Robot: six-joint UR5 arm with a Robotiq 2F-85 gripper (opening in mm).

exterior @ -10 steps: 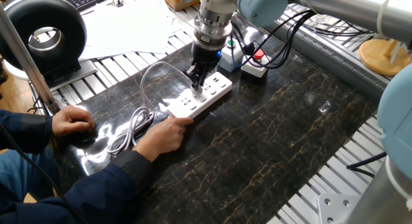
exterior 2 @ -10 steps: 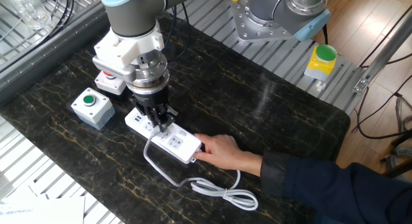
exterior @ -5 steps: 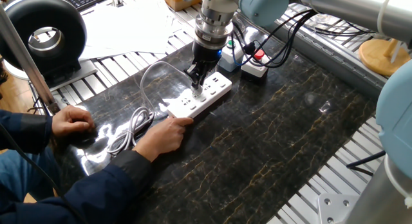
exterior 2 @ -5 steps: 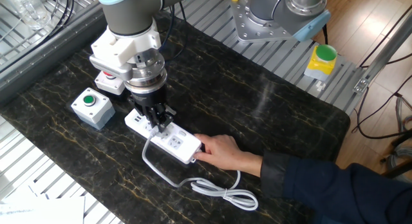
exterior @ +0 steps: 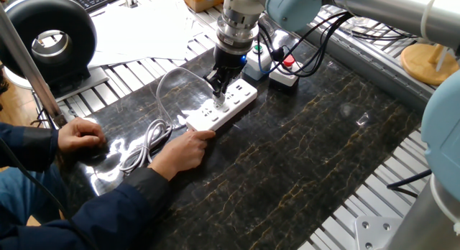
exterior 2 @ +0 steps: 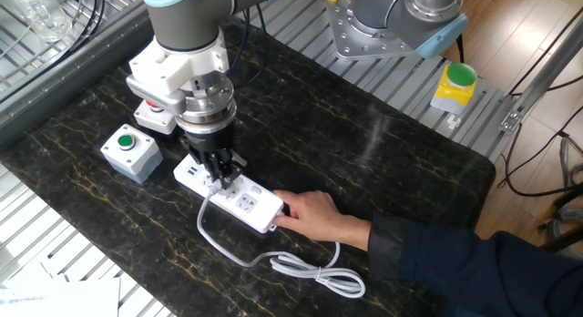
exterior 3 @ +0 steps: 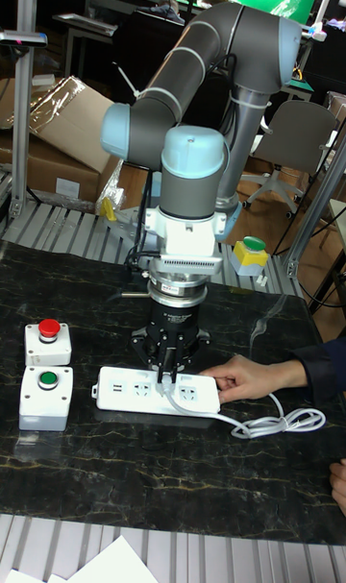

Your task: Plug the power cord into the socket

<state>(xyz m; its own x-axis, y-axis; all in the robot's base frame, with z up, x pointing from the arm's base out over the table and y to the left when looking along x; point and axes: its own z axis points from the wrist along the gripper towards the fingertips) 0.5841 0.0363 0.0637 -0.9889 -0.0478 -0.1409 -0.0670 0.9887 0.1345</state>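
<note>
The socket, a long white power strip, lies on the dark marble table. My gripper stands upright over the strip's middle, shut on the small white plug of the power cord. The plug's tip meets an outlet; how deep it sits is hidden by the fingers. From the plug the thin white power cord arcs away and ends in loose loops on the table. A person's hand holds one end of the strip.
Two small white button boxes sit beside the strip: green and red. The person's other hand rests near the table's edge. A black ring lamp stands behind them.
My gripper with the plug has edged slightly along the strip, and the strip has shifted a little with it. The cord's bend by the plug moved too. The person's hands stay put.
</note>
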